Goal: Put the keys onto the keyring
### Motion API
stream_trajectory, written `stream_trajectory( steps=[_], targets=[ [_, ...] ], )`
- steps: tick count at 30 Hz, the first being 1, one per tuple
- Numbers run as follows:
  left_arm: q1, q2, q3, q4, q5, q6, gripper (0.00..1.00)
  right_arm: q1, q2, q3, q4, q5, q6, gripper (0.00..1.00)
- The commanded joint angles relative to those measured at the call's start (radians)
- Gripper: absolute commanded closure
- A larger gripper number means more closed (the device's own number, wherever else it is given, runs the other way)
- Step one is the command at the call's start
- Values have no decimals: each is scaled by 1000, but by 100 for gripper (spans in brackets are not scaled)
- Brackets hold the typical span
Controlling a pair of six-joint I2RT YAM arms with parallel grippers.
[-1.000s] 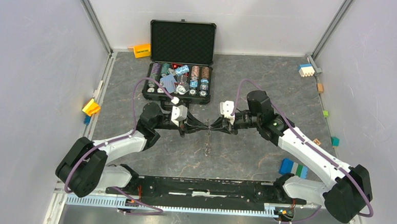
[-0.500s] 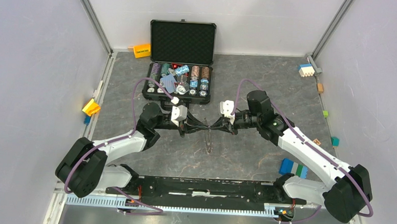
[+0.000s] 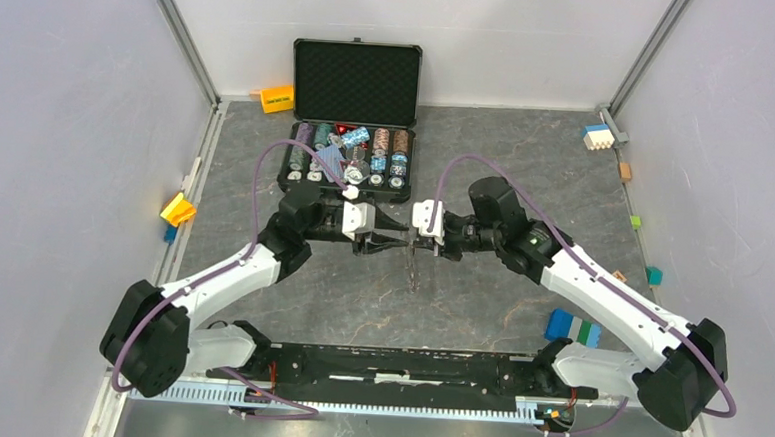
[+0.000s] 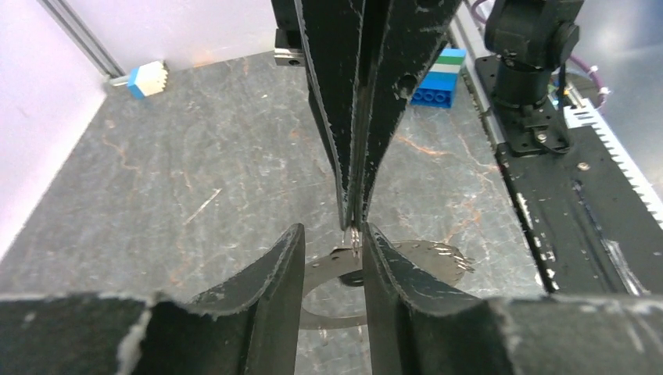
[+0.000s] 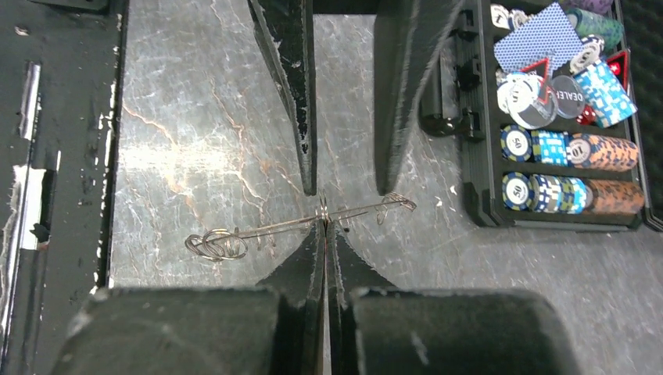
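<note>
On the grey table (image 3: 486, 164), the open black case (image 3: 356, 82) sits at far centre. Just on the near side of it the two arms meet tip to tip. The left gripper (image 4: 332, 234) stands released, its fingers on either side of the clenched right gripper (image 5: 324, 223). The right gripper pinches the thin keyring (image 5: 266, 229) at mid-table.

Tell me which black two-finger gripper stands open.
The left gripper: its fingers are parted, while the right gripper is pinched shut on the flat grey toothed metal keyring.
</note>
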Motion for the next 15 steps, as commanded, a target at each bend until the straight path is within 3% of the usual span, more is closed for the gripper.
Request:
stream_trajectory(
  steps=[1,7,15],
  targets=[
    [2,-35,106,-276,-30,210,58,26,18,107,-65,127,-45,100],
    [-3,-32,125,-329,-53,243,53,42,36,138,-74,164,-33,100],
    [-24,-14,122,-314,-60,243,55,58,50,139,-61,159,-12,100]
  ],
)
